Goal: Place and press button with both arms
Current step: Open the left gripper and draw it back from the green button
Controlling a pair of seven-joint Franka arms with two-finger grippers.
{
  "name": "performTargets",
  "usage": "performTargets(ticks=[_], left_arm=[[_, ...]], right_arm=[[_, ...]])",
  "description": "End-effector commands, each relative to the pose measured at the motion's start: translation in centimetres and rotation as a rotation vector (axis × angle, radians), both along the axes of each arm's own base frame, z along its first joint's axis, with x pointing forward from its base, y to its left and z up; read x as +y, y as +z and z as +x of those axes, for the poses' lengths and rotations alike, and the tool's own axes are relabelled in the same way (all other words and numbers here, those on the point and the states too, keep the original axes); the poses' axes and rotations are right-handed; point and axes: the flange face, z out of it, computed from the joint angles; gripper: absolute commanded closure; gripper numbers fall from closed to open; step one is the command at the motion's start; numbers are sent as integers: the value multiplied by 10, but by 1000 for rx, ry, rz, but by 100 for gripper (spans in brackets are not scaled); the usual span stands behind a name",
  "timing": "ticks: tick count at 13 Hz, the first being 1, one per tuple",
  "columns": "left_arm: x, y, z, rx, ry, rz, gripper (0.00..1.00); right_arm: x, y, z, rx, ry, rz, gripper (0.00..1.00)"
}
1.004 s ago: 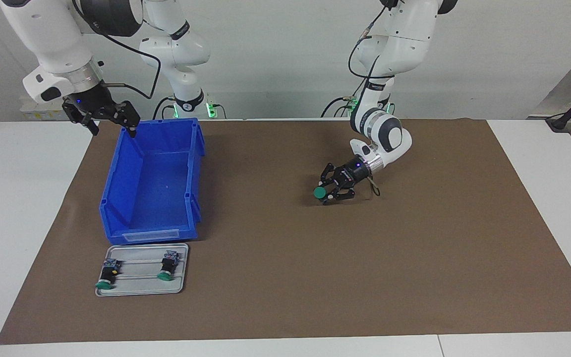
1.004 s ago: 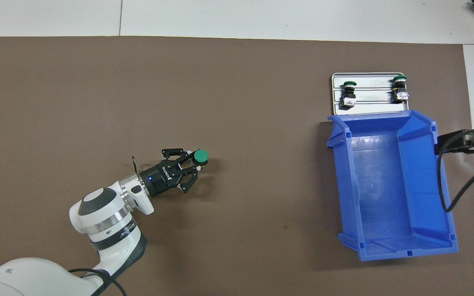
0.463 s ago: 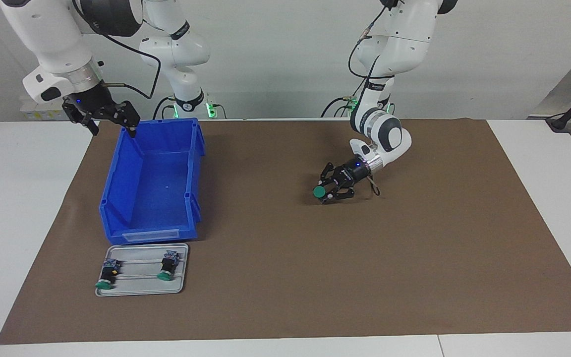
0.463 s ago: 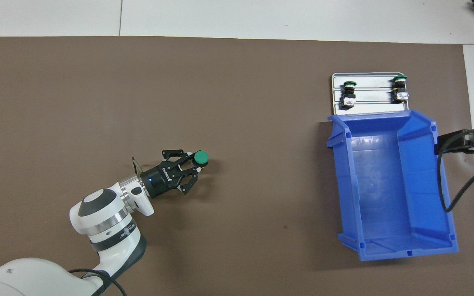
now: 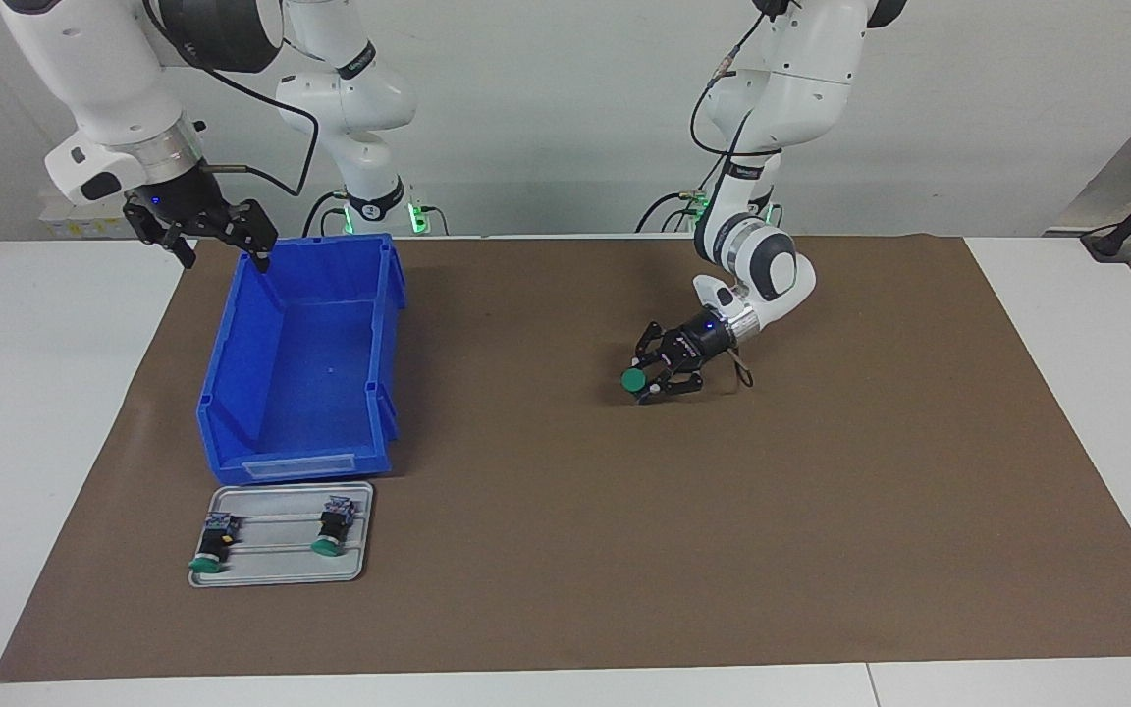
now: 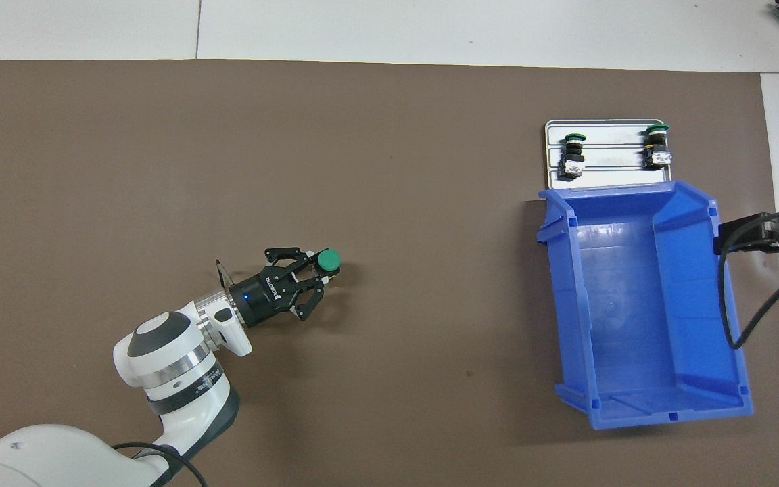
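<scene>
My left gripper (image 5: 646, 383) (image 6: 322, 269) is low over the brown mat, shut on the button (image 5: 633, 379) (image 6: 328, 258), whose round green cap points up and away from the wrist. The button's black body sits between the fingers, down at the mat. My right gripper (image 5: 224, 245) hangs open high above the blue bin's outer long side, nearer the tray end, holding nothing. In the overhead view only the right gripper's edge (image 6: 761, 233) shows beside the bin.
A blue open bin (image 5: 305, 363) (image 6: 640, 304) stands on the mat toward the right arm's end. Farther from the robots than the bin lies a grey tray (image 5: 281, 560) (image 6: 606, 177) with two more green-capped buttons (image 5: 204, 552) (image 5: 330, 535) on it.
The left gripper with the button has hardly moved. The right arm has not moved.
</scene>
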Motion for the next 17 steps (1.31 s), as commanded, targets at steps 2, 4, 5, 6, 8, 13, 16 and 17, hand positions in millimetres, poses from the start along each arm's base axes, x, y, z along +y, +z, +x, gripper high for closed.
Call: performTargets(ticks=[2,4,5,6,8,13,16,17], left_arm=[[6,3,-9,-19,6,-13,65],[7,2,-10,-18,7,-11,50],[7,3,-10,-20,5,-12,47],[7,3,-10,-18,5,-11,46],[15,0,-11,-15,3,0,45],[20,-3,-13,3,-1,13,43],[18,-5,-18,20,-5,16,39],[17,-5,-18,26,-5,13,36]], right_arm=[[-1,2,-6,-17,-13,-8,0],[0,1,-6,-15,-11,-8,0],[0,2,-6,-17,-11,-8,0],[0,1,-6,-15,-11,-8,0],[0,2,-6,-17,-11,-8,0],[0,2,-6,-17,-11,-8,0],[0,2,-6,-17,-11,-8,0],[0,2,-6,-17,-11,-8,0]])
